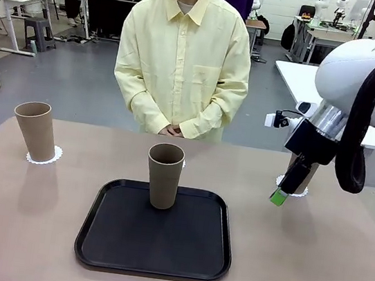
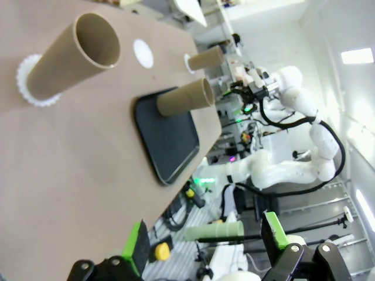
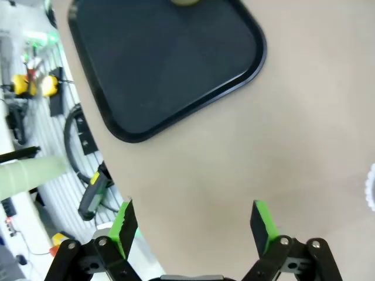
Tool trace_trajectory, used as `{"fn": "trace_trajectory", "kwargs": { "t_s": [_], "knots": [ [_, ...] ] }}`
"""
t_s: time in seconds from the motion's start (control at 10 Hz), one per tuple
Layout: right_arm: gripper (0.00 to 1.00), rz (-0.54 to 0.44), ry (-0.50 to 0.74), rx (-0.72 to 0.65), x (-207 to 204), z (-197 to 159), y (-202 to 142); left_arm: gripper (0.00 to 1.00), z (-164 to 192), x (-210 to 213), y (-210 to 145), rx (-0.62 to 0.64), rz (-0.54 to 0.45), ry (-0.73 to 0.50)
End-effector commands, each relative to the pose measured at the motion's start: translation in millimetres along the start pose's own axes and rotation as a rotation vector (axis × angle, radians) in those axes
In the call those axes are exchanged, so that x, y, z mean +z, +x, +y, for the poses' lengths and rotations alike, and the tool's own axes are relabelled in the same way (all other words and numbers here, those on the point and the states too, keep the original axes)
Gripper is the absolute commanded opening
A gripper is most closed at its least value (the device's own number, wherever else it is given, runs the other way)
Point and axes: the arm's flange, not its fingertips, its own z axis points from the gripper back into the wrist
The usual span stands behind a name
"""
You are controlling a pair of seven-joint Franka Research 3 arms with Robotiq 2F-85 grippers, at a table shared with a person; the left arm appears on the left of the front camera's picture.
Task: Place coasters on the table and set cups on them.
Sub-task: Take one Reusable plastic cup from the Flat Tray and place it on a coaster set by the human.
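Note:
One cup (image 1: 35,131) stands on a coaster (image 1: 44,156) at the table's (image 1: 309,269) far left. A second cup (image 1: 163,175) stands at the far edge of the black tray (image 1: 148,269), and a bare coaster (image 1: 183,162) peeks out behind it. In the front view a third cup (image 2: 205,58) stands on a coaster (image 2: 188,62) at the far right. My right gripper (image 1: 279,195) hangs open just in front of that coaster (image 1: 293,190), nothing between its fingers (image 3: 124,225). My left gripper (image 2: 205,240) is open and empty, off the table's near side.
A person in a pale yellow shirt stands at the far side with hands (image 1: 173,130) clasped, off the table. The tray (image 3: 164,64) takes the middle of the table. Bare tabletop lies to the left and right of it. A white table (image 1: 301,79) stands behind on the right.

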Motion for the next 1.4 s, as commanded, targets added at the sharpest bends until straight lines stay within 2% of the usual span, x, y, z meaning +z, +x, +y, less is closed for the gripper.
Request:
{"fn": "trace_trajectory", "kwargs": {
  "t_s": [0.0,0.1,0.8,0.9,1.1,1.3],
  "knots": [
    [1.00,-0.016,0.059,0.012,5,-1,-8,1.00,-2,2,0,0.007,-0.004,-0.001],
    [1.00,0.000,0.000,0.000,0,0,0,1.00,-2,2,0,0.007,-0.004,-0.001],
    [1.00,-0.001,0.012,0.002,0,-2,-2,1.00,-2,2,0,0.007,-0.004,-0.001],
    [1.00,-0.041,-0.032,0.138,-10,1,14,1.00,-2,2,0,0.007,-0.004,-0.001],
    [1.00,-0.102,-0.015,0.238,-27,4,45,1.00,-2,2,0,0.007,-0.004,-0.001],
    [1.00,-0.233,0.003,0.330,-44,-1,64,1.00,-2,2,0,0.007,-0.004,-0.001]
  ]
}}
